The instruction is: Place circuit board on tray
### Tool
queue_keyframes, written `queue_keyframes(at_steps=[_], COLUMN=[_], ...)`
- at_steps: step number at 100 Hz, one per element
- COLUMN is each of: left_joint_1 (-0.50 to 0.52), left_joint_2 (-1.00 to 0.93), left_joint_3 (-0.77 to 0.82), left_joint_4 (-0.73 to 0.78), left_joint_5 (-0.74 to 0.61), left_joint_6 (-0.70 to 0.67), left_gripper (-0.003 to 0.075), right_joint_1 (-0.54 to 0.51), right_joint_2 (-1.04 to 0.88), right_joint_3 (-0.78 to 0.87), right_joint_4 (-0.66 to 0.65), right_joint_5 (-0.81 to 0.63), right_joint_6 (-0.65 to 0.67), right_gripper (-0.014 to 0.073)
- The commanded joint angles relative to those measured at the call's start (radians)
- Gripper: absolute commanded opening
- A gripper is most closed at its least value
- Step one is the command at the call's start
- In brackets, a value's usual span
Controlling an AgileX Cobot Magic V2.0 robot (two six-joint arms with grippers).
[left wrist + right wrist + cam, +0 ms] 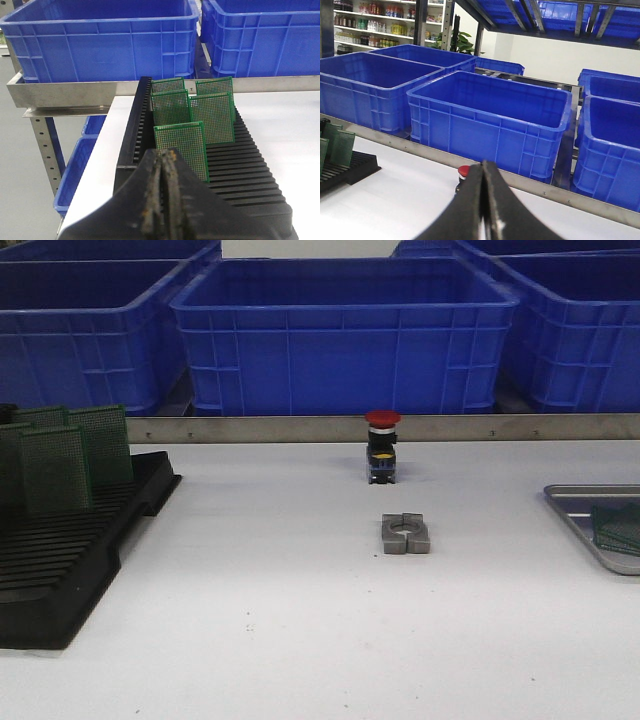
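Note:
Several green circuit boards point(60, 455) stand upright in a black slotted rack point(60, 560) at the table's left. The grey metal tray point(585, 491) lies at the right edge, partly cut off, with overlapping green boards point(618, 528) flat in it. Neither gripper shows in the front view. In the left wrist view my left gripper point(164, 156) is shut and empty, just before the nearest standing board point(184, 145) in the rack point(250, 165). My right gripper point(484, 167) is shut and empty above the white table, away from the tray.
A red-capped push button point(382, 445) stands at the table's middle back, with a grey metal clamp block point(405, 534) in front of it. A steel rail point(250, 428) edges the table's back. Large blue bins point(345, 335) stand behind it. The button also shows in the right wrist view point(463, 172).

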Motion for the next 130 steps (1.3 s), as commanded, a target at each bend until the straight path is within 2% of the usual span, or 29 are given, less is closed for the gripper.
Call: queue_keyframes(at_steps=[1,17,28,33,39,48,66,70,73,78,85,130], left_joint_1=[-0.008,-0.008,-0.008,-0.008,-0.008,-0.008,-0.008,-0.008,-0.008,-0.008,-0.006,-0.006], left_joint_2=[-0.029,-0.029,-0.029,-0.029,-0.029,-0.029,-0.029,-0.029,-0.029,-0.027,-0.027,-0.027], left_joint_3=[0.019,0.019,0.019,0.019,0.019,0.019,0.019,0.019,0.019,0.019,0.019,0.019], left_joint_4=[-0.009,-0.009,-0.009,-0.009,-0.009,-0.009,-0.009,-0.009,-0.009,-0.009,-0.009,-0.009], left_joint_5=[-0.074,-0.074,-0.074,-0.074,-0.074,-0.074,-0.074,-0.074,-0.074,-0.074,-0.074,-0.074], left_joint_6=[-0.011,-0.011,-0.011,-0.011,-0.011,-0.011,-0.011,-0.011,-0.011,-0.011,-0.011,-0.011], left_gripper=[-0.002,-0.002,-0.002,-0.002,-0.002,-0.002,-0.002,-0.002,-0.002,-0.002,-0.002,-0.002], right_joint_1=[0.0,-0.001,-0.01,-0.021,-0.034,-0.042,-0.043,-0.044,-0.049,-0.056,-0.06,-0.062], right_joint_2=[0.007,0.007,0.007,0.007,0.007,0.005,-0.054,-0.082,-0.105,-0.099,-0.1,-0.1], right_joint_3=[-0.026,-0.017,0.021,0.041,0.062,0.094,0.192,0.206,0.203,0.204,0.204,0.204], right_joint_4=[0.028,0.028,0.019,-0.021,-0.142,-0.422,-1.159,-1.265,-1.366,-1.45,-1.488,-1.487], right_joint_5=[-0.019,-0.023,-0.154,-0.195,-0.219,-0.234,-0.316,-0.323,-0.275,-0.256,-0.24,-0.245], right_joint_6=[-0.006,-0.006,-0.001,0.032,0.114,0.365,1.156,1.312,1.385,1.483,1.528,1.528], right_gripper=[-0.0061,-0.0061,-0.0061,-0.0061,-0.0061,-0.0061,-0.0061,-0.0061,-0.0061,-0.0061,-0.0061,-0.0061])
